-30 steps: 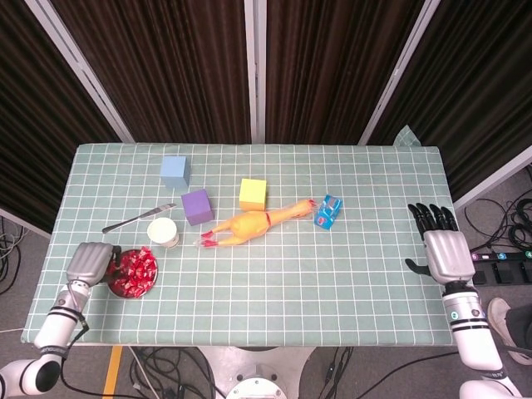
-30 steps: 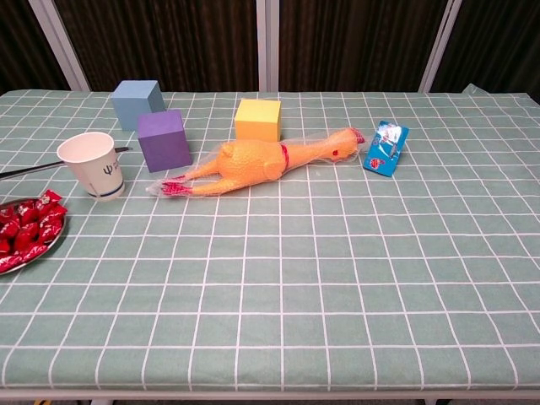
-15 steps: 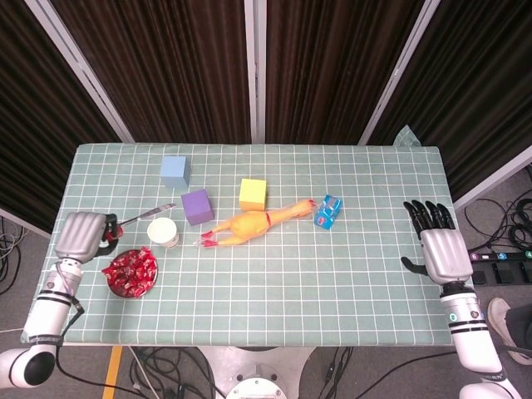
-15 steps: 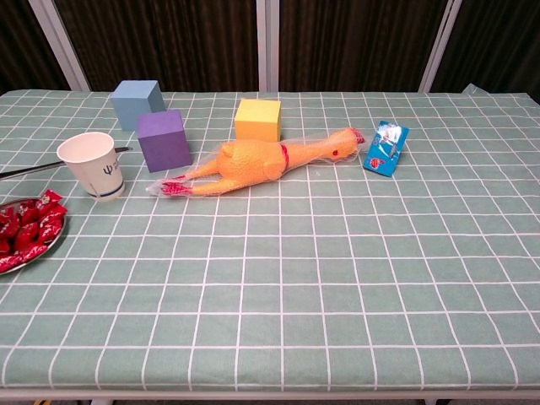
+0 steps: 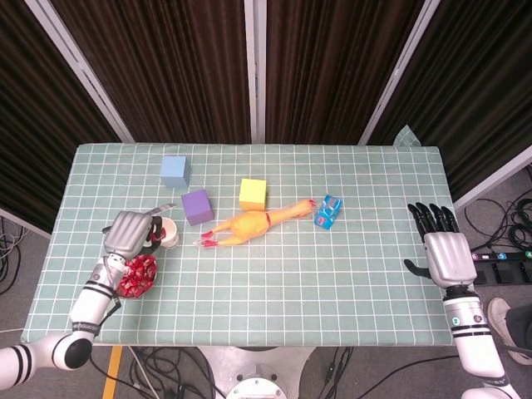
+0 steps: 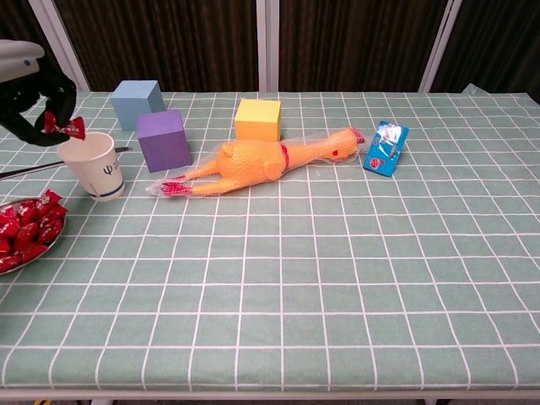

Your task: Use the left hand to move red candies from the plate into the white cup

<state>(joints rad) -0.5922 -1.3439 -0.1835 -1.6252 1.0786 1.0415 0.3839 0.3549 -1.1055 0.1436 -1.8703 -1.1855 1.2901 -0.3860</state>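
Cup (image 6: 92, 164) at desk (image 6: 337, 278) left, just behind plate (image 6: 46, 246) of candies (image 6: 29, 228). Left robot hand (image 6: 34, 97) above cup rim, pinching a candy (image 6: 63, 126). Toy chicken (image 6: 261, 160) lying mid-desk, right of cup. Right robot hand (image 5: 445, 249) beyond the far right edge.

White cup (image 6: 94, 164) carries a small dark printed mark on its side, unreadable; blue packet (image 6: 386, 147) print too small.

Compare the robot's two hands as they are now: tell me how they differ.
The left hand pinches a red candy in its curled fingers; the right hand holds nothing, fingers extended. The left hand hangs just above the white cup; the right hand sits by the table's right edge, far from every object. Both have dark fingers and silver backs.
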